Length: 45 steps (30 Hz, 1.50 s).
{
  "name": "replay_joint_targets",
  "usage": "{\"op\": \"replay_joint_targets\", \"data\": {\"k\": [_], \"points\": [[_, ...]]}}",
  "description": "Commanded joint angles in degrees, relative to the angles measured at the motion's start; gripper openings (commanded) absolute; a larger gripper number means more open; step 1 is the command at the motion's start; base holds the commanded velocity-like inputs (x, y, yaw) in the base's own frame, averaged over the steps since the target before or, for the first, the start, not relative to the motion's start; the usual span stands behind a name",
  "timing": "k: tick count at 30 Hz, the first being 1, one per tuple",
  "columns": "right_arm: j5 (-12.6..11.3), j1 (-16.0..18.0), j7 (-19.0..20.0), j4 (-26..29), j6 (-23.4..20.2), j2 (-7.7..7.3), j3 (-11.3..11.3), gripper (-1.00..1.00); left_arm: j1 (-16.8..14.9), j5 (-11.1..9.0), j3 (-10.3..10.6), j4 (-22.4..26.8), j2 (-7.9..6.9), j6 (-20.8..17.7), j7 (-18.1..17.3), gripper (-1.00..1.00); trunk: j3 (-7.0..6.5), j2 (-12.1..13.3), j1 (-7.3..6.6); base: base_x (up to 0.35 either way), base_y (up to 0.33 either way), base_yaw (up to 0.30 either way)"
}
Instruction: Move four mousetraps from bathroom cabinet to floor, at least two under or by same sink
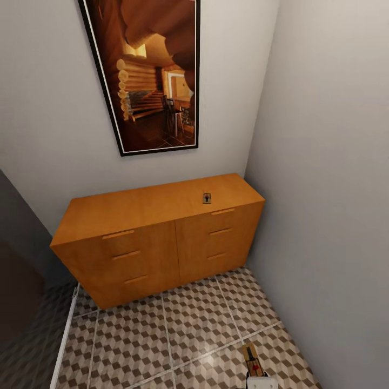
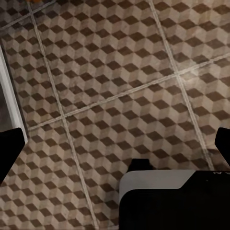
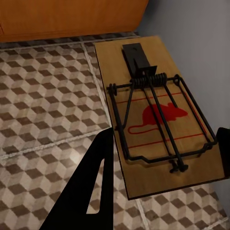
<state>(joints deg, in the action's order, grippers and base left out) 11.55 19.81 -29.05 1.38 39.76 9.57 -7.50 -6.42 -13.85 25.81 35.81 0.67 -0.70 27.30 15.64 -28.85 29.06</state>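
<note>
Right tool (image 3: 160, 167) gripping one mousetrap by its board edges, low over the bathroom floor (image 3: 48, 96).

The right tool pinches the mousetrap (image 3: 158, 115) across the board, one dark finger (image 3: 93, 191) at each long side. Judged handling: light, rigid wood; grip the bare board edges, never the sprung wire bar. The left tool (image 2: 115, 143) hangs spread above bare tiles. Further out, a second mousetrap (image 1: 207, 198) lies on the cabinet (image 1: 151, 254) top, near its front edge, against the far wall.

The mousetrap (image 1: 207, 198) on the cabinet (image 1: 162, 202) is too small for detail; the painting (image 1: 154, 70) is cut off above.
</note>
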Motion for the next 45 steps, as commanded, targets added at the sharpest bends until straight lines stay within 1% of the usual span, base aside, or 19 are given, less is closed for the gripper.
{"op": "replay_joint_targets", "data": {"k": [1,6,11,12,19,25,36,45], "points": [[0.1,0.1,-0.6,-0.1,0.0,0.01,-0.4,-1.0,0.0,-0.5,0.4,-0.1,-0.06,0.0,0.5,1.0,0.09,-0.1,0.02,0.0,0.0,0.0],[0.1,0.1,-0.6,-0.1,0.0,0.01,-0.5,-1.0,-0.1,-0.5,0.4,-1.2,-0.06,0.0,0.5,1.0,0.09,-0.1,0.02,0.0,0.0,0.0],[0.1,0.1,-0.6,-0.1,-0.2,0.01,-0.5,-1.0,0.0,-0.5,0.5,-2.6,-0.06,1.4,0.5,1.0,0.09,-0.1,0.02,0.0,0.0,0.0],[0.5,0.1,-0.5,-0.1,0.1,0.34,-0.7,-1.0,-0.1,-0.7,0.5,-2.4,-0.18,1.7,0.3,1.0,0.09,-0.1,0.02,0.0,0.0,0.0],[0.5,0.1,-0.7,-0.1,0.0,0.43,-0.7,-1.0,-0.1,-1.0,0.5,-2.0,-0.16,0.4,0.5,1.0,0.09,-0.1,0.02,0.0,0.0,0.0],[0.5,0.1,-0.7,-0.1,0.1,-0.16,-0.7,-1.0,-0.1,-0.9,0.4,-3.9,0.03,2.4,0.6,1.0,0.09,-0.1,0.02,0.0,0.0,0.0],[0.5,0.1,-0.7,-0.1,0.2,-0.29,-0.8,-1.0,-0.1,-0.8,0.5,-7.5,0.05,5.9,0.6,1.0,0.09,-0.1,0.02,0.0,0.0,0.0],[0.4,0.1,-0.7,-0.1,0.1,-0.38,-0.7,-1.0,-0.1,-0.7,0.2,-5.0,0.77,8.8,0.6,1.0,0.09,-0.1,0.02,0.0,0.0,0.0]]}}
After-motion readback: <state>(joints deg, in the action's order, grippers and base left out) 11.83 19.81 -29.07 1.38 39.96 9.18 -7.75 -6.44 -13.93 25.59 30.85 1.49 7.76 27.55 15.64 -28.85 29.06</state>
